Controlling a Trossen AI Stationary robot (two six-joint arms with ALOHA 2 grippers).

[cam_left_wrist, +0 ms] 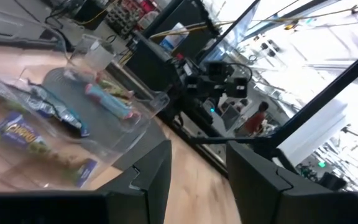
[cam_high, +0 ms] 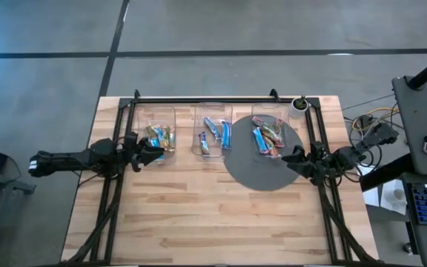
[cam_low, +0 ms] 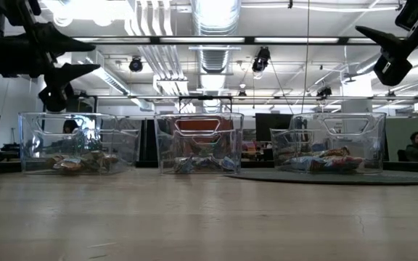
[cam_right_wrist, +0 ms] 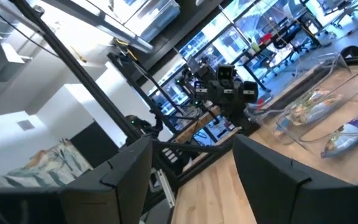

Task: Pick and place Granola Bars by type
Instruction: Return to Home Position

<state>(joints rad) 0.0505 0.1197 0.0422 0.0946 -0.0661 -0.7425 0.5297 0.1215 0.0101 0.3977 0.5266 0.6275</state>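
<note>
The granola bars lie in three clear bins along the table's far side. The left bin's bars are mixed tan and blue, the middle bin's bars mostly blue, and the right bin's bars mixed blue and tan-red. My left gripper hovers open at the near edge of the left bin, high above the table. My right gripper hovers open just near-right of the right bin, also raised. Both hold nothing, and their wrist views show bare gaps between the fingers.
The right bin stands on a round grey mat. A small white cup sits at the far right corner. A black frame rail runs along the far edge. Bare wooden tabletop fills the near half. People sit in the room behind.
</note>
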